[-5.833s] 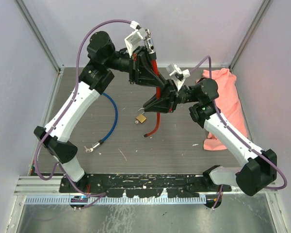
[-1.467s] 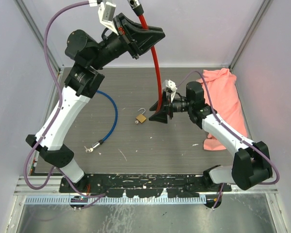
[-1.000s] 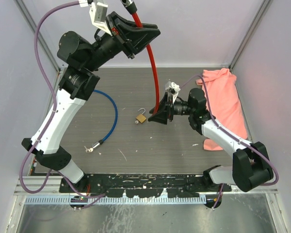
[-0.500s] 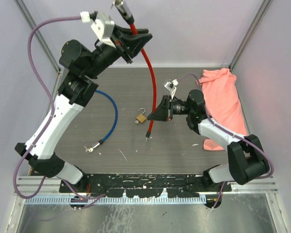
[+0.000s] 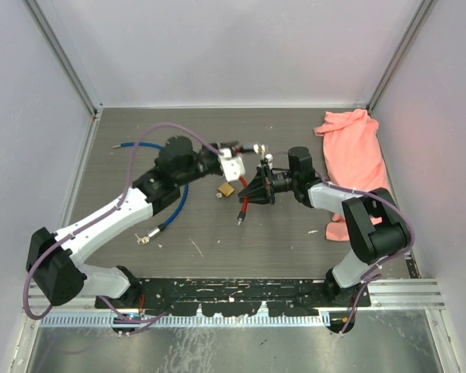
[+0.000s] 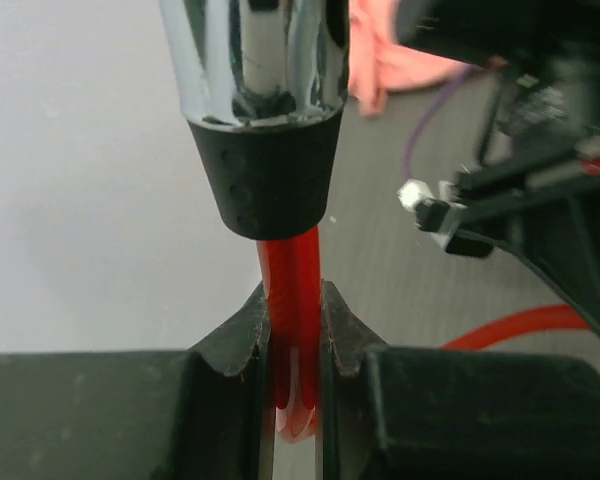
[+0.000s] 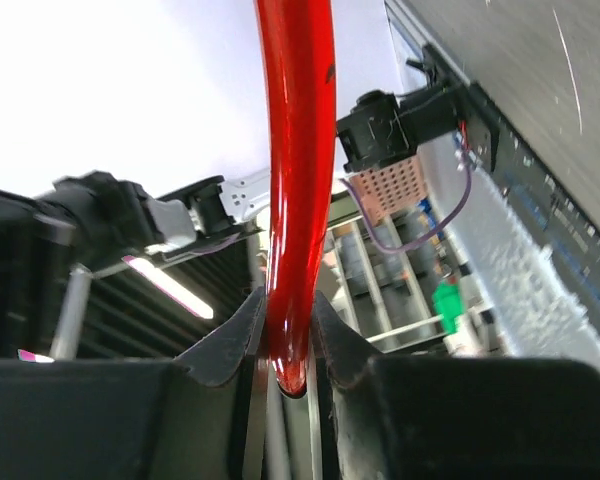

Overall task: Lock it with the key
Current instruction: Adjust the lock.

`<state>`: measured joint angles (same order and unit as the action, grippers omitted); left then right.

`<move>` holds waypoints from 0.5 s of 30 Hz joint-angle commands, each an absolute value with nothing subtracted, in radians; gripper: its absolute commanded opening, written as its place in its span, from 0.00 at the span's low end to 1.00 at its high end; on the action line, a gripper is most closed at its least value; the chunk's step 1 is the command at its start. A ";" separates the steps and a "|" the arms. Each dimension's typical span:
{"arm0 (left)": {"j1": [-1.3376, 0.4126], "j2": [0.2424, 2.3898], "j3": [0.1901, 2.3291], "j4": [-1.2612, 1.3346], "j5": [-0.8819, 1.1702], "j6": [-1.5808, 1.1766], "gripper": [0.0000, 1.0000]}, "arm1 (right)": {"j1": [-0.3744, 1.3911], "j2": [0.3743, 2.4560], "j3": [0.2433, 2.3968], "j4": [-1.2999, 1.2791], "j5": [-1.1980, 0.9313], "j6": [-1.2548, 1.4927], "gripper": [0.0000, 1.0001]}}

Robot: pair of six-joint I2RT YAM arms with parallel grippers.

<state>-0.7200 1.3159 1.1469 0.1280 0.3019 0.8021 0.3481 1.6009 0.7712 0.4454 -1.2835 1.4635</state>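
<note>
red cable [image 5: 245,207] — long axis near-far — free tip pointing nearward

**Red, Blue and Brass on Grey Grain**

The red cable [image 7: 298,150] carried a chrome tip [image 6: 255,50] above a black collar [image 6: 270,170]. The other cable [image 5: 185,198] was blue, the padlock [image 5: 227,189] brass-yellow and the cloth [image 5: 356,144] salmon pink. The table [image 5: 279,241] was dark grey, finely wood-grained.
</note>
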 commanded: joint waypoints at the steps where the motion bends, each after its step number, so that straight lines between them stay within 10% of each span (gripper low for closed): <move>1: -0.840 1.246 1.039 0.080 0.195 1.039 0.00 | 0.344 1.606 0.807 0.374 -1.340 1.556 0.01; 15: -0.865 1.160 0.830 0.142 0.009 1.017 0.00 | 0.282 1.753 0.760 0.649 -1.328 1.856 0.01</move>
<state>-0.8619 1.1835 0.8757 0.0799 0.0555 1.0554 0.2951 1.7611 0.7422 0.4553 -1.3369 1.7035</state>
